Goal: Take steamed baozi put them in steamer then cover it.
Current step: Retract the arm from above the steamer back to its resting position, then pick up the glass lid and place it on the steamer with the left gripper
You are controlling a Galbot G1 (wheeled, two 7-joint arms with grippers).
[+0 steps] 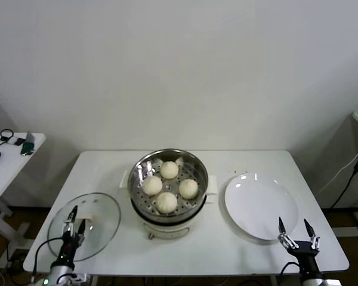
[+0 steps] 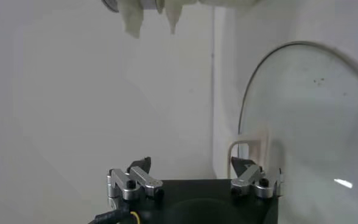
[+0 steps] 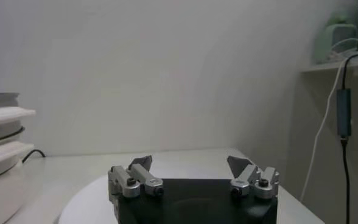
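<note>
White worktop (image 1: pixel 107 167) against a plain white wall, small side table (image 1: pixel 6 164) off at 9 o'clock. Four steamed baozi (image 1: pixel 167 186) sit in the steamer (image 1: pixel 144 205) mid-worktop. One plate (image 1: pixel 261 205) at its 3 o'clock, cover (image 1: pixel 104 217) lying flat at 8 o'clock. Left gripper (image 1: pixel 74 215) hangs over the cover, right gripper (image 1: pixel 296 228) by the plate, both jaws spread, nothing held.

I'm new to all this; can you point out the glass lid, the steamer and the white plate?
glass lid (image 1: pixel 101 229): head view, on the clear glass.
steamer (image 1: pixel 137 179): head view, on the steel wall.
white plate (image 1: pixel 259 205): head view, on its bare middle.
</note>
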